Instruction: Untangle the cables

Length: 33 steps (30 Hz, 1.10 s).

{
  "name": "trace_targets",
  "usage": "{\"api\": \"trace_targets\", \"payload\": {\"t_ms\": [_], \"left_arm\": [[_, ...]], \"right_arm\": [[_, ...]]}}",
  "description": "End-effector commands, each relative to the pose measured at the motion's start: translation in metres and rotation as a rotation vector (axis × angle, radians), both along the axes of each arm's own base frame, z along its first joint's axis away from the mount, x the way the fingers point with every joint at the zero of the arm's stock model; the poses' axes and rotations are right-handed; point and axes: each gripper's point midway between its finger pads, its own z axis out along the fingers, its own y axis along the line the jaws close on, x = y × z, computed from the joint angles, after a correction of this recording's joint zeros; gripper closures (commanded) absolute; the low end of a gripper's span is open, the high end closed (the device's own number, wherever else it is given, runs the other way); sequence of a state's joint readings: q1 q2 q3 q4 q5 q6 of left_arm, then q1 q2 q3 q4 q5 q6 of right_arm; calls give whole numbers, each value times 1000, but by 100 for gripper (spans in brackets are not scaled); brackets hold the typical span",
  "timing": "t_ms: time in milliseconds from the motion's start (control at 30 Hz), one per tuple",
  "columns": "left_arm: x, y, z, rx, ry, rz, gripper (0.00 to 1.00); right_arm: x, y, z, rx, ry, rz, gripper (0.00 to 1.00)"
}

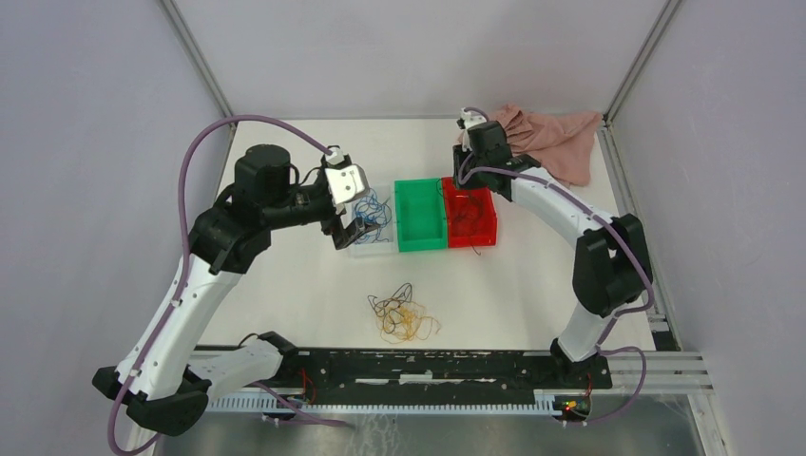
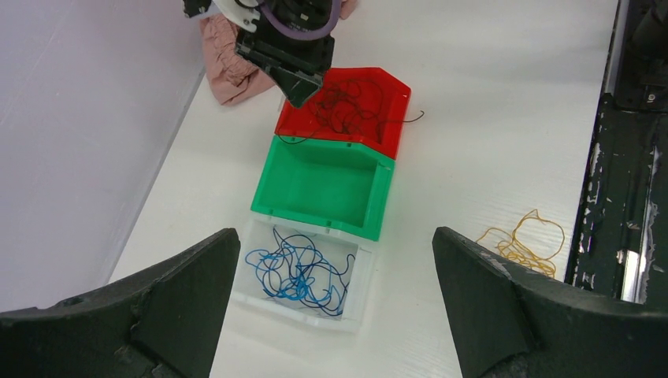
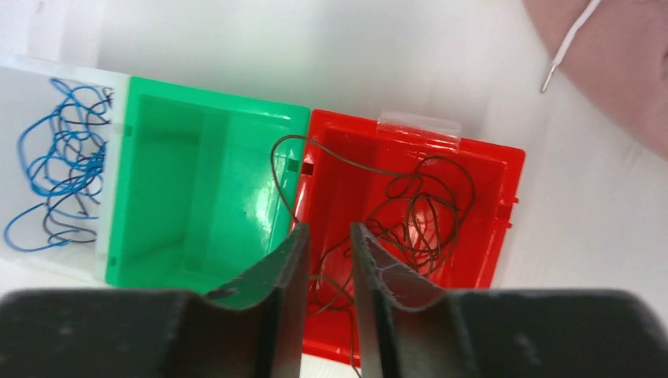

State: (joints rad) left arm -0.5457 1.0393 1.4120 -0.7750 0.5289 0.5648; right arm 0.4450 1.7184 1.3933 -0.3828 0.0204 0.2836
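Blue cables lie tangled in a white bin; they also show in the top view. Dark cables lie in a red bin, with one strand hanging over its edge. A clump of yellow-orange and dark cables lies on the table in front of the bins. My left gripper is wide open and empty above the white bin. My right gripper hovers over the red bin, its jaws a narrow gap apart, holding nothing I can see.
An empty green bin sits between the white and red bins. A pink cloth with a white drawstring lies at the back right. Grey walls enclose the table on the left, back and right.
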Motion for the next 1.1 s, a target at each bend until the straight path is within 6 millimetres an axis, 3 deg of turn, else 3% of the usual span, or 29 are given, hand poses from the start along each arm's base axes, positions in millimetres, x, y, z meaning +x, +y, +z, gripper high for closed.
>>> {"api": "trace_targets", "payload": {"t_ms": [0, 133, 333, 533, 733, 833, 967, 1067], "left_arm": [[-2, 0, 22, -30, -91, -15, 1], [-2, 0, 20, -29, -93, -18, 1], [-1, -1, 22, -35, -103, -20, 1], [1, -1, 21, -35, -106, -15, 1], [1, -2, 23, -35, -110, -17, 1], [1, -1, 23, -28, -113, -19, 1], [-1, -1, 24, -22, -130, -34, 1], [0, -2, 28, -26, -133, -36, 1]], "right_arm": [[9, -1, -21, 36, 20, -77, 72], [3, -23, -52, 12, 46, -183, 87], [0, -40, -77, -22, 56, -227, 94], [7, -36, -101, -50, 92, -204, 95], [18, -26, -99, -58, 105, -162, 95], [19, -29, -81, -75, 89, -157, 91], [21, -26, -14, -8, -34, -137, 83], [19, -19, 24, 40, -79, -101, 78]]}}
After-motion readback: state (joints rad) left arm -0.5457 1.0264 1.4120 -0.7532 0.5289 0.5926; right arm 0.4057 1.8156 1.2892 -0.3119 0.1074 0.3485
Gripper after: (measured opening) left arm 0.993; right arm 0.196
